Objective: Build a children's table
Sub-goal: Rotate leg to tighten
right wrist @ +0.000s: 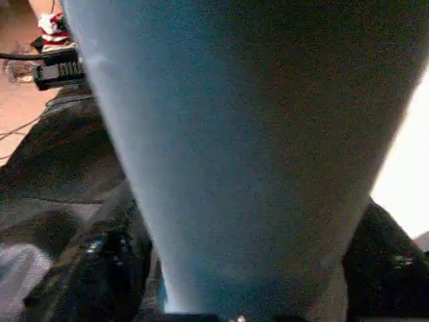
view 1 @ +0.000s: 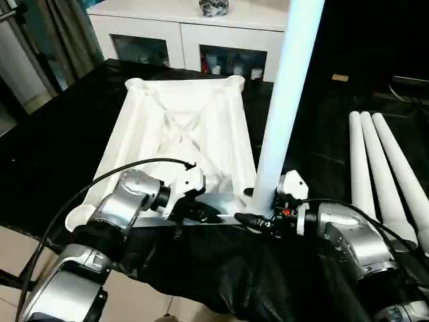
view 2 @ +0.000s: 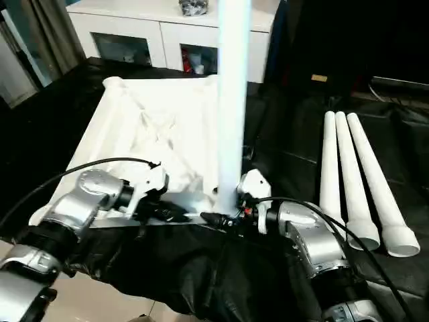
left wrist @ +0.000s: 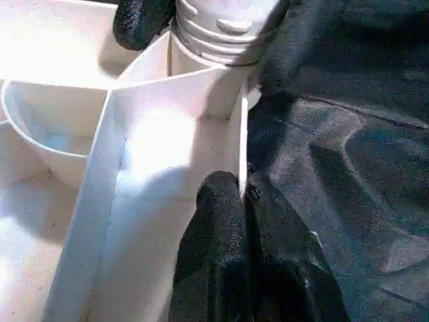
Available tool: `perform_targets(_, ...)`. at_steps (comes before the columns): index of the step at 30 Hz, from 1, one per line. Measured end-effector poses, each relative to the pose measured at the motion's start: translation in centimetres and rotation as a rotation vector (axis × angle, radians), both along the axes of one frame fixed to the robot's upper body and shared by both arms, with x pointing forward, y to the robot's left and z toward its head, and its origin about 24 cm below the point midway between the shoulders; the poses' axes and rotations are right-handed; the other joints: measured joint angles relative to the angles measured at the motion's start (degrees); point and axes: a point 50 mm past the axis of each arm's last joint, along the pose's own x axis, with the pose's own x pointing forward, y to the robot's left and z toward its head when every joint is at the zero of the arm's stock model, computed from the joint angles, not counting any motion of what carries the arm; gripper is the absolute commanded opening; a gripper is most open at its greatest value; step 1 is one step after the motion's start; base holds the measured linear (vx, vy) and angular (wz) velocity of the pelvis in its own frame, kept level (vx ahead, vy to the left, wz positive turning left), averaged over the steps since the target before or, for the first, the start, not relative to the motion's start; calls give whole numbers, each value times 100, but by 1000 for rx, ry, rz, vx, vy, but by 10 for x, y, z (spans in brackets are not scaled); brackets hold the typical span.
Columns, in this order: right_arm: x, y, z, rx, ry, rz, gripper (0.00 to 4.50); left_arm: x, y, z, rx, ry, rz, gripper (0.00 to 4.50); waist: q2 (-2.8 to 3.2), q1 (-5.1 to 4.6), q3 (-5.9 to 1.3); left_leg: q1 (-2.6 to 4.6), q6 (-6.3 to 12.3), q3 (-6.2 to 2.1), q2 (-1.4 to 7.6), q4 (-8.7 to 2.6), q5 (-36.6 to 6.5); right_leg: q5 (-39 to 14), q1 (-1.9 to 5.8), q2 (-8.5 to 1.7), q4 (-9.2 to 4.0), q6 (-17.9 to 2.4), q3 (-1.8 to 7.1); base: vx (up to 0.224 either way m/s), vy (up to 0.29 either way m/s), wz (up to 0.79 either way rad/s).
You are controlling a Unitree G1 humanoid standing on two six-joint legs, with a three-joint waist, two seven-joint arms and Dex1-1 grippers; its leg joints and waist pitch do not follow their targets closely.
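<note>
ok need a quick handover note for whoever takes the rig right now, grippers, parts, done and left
Left gripper: shut, pinching the near edge wall of the tabletop, which lies underside up on the black cloth.
Right gripper: fingers either side of the upright leg at its base; a firm grip cannot be confirmed.
That leg stands in the near corner socket on the robot's right, its threaded end at the socket mouth; full seating cannot be judged.
Three spare legs lie side by side on the right.
Done: one leg placed.
Left: seat it, then fit the other three.

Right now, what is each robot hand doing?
Left gripper: shut on the tabletop wall.
Right gripper: around the upright leg.
</note>
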Motion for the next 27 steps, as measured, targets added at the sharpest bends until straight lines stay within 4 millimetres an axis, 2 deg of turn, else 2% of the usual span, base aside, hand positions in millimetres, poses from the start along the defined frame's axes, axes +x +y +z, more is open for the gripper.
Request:
perform_targets(3, 4, -1, -2, 12, -4, -89, 286, 3, -5, -1, 1, -23, 35, 0, 0, -1, 0, 6, -2, 0, 0, 2, 2, 1, 4, 0, 5, 0, 1, 0, 0, 0)
perform_targets(7, 21, 1, -4, 14, -35, -322, 274, 13, -17, -1, -3, -43, 158, 0, -1, -56, 0, 11, -6, -1, -1, 9, 5, 5, 8, 0, 5, -1, 4, 0, 0, 0)
perform_targets(12, 42, -1, -5, 19, -57, -668, 273, 23, -48, -1, -29, -71, 308, 0, 3, -74, -3, 9, -6, 0, -2, 10, 5, 8, 6, 0, 4, -2, 7, 0, 0, 0)
perform_targets(16, 53, -2, -2, 7, -72, -855, 272, 27, -68, 0, -39, -90, 391, 0, 40, -46, -11, 5, -6, 0, -6, -6, 4, 5, 4, 0, -2, 2, 5, 0, 0, 0)
perform_targets(18, 55, -1, -3, 6, -80, -900, 272, 27, -73, 0, -39, -97, 405, 0, 48, -32, -15, 4, -6, 0, -6, -7, 4, 3, 4, -1, -3, 4, 4, 0, 0, 0)
perform_targets(19, 55, -1, -3, 5, -89, -911, 307, 27, -73, -1, -40, -97, 408, 0, 53, -32, -18, 4, -6, 0, -6, -6, 4, 3, 4, -1, -3, 4, 5, 0, 0, 0)
perform_targets(21, 55, 0, -4, 12, -96, -921, 342, 27, -74, -1, -41, -100, 409, 0, 52, -34, -17, 2, -5, 0, -6, -3, 4, 4, 4, -1, -2, 4, 5, 0, 0, 0)
perform_targets(23, 53, 3, -5, 22, -98, -911, 348, 28, -72, 0, -36, -107, 419, 0, 46, -58, -13, 2, -5, -1, -6, 0, 4, 4, 5, -1, -2, 4, 6, 0, 0, 0)
perform_targets(27, 50, 2, -6, 32, -106, -830, 391, 28, -67, 0, -36, -113, 402, 0, 43, -89, -10, 4, -5, -1, -4, -4, 4, 4, 4, 0, -2, 4, 4, 0, 0, 0)
